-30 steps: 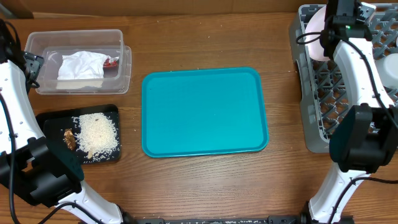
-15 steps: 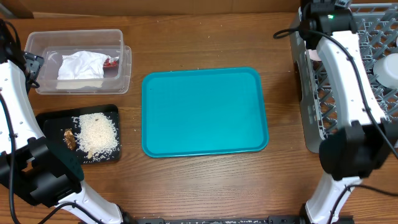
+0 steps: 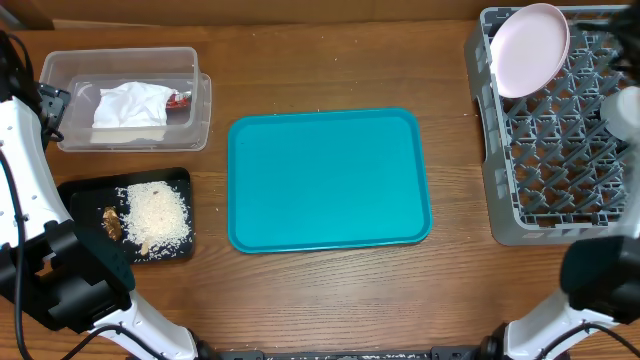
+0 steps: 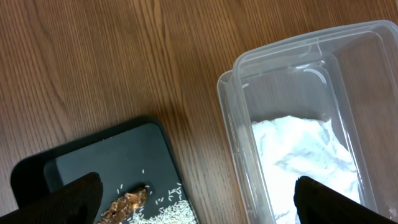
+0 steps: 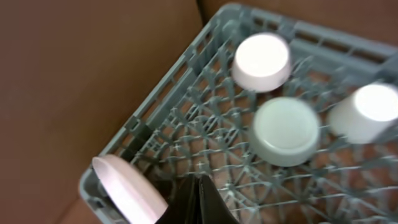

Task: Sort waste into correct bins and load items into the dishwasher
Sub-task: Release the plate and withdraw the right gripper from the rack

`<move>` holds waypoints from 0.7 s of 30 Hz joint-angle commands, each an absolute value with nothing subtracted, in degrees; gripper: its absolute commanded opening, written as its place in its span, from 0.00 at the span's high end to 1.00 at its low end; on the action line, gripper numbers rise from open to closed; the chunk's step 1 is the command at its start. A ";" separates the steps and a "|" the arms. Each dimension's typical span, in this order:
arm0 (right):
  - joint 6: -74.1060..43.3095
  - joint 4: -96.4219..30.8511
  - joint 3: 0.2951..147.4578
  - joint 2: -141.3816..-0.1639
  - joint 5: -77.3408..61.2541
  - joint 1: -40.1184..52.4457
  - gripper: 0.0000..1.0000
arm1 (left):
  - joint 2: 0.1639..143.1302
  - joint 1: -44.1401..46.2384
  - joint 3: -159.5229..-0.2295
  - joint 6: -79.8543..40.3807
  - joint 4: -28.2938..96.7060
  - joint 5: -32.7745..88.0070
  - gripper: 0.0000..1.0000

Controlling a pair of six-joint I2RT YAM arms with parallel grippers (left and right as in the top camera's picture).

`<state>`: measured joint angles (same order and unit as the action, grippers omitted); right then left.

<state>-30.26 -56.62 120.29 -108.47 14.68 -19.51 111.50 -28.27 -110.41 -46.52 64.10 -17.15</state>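
Sorting looks finished, and loading is at or near its end. The right fingers (image 5: pixel 193 200) are pressed together with nothing between them, hovering over the rack (image 5: pixel 180 62). Just to their left, the plate (image 5: pixel 127 190) stands on edge at the rack's corner. Three round white dishes (image 5: pixel 286 130) sit farther ahead and to their right.

The left fingers (image 4: pixel 71 198) are spread wide and empty above the worktop (image 4: pixel 93 62). Below and to their right is the tub (image 4: pixel 280 62) with the napkin (image 4: pixel 298 149) inside, and the overhead view shows the wrapper (image 3: pixel 178 99) there too. Below and to their left is the black tray (image 4: pixel 112 168), which holds the brown lump (image 4: pixel 127 204) and the rice (image 3: pixel 158 215).

The teal tray (image 3: pixel 330 180) is bare. I cannot see chopsticks in any view, so I cannot tell whether they are already loaded.

If nothing remains, the next move is probably for the right fingers to pull back from the rack without knocking the upright plate.
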 commanded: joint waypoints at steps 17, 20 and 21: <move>-30.11 -49.78 119.96 -123.83 -29.74 -22.79 0.96 | 110.15 -28.47 -111.15 -46.28 64.12 -17.98 0.00; -29.41 -49.78 119.98 -123.76 -32.49 -22.79 0.96 | 110.15 -28.47 -111.15 -46.28 64.12 -17.98 0.00; -29.45 -49.82 120.01 -123.66 -32.49 -22.79 0.96 | 110.15 -28.47 -111.15 -46.28 64.12 -17.98 0.00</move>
<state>-30.59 -49.89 119.46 -124.99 -28.69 -22.76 111.50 -28.27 -110.41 -46.52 64.12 -17.15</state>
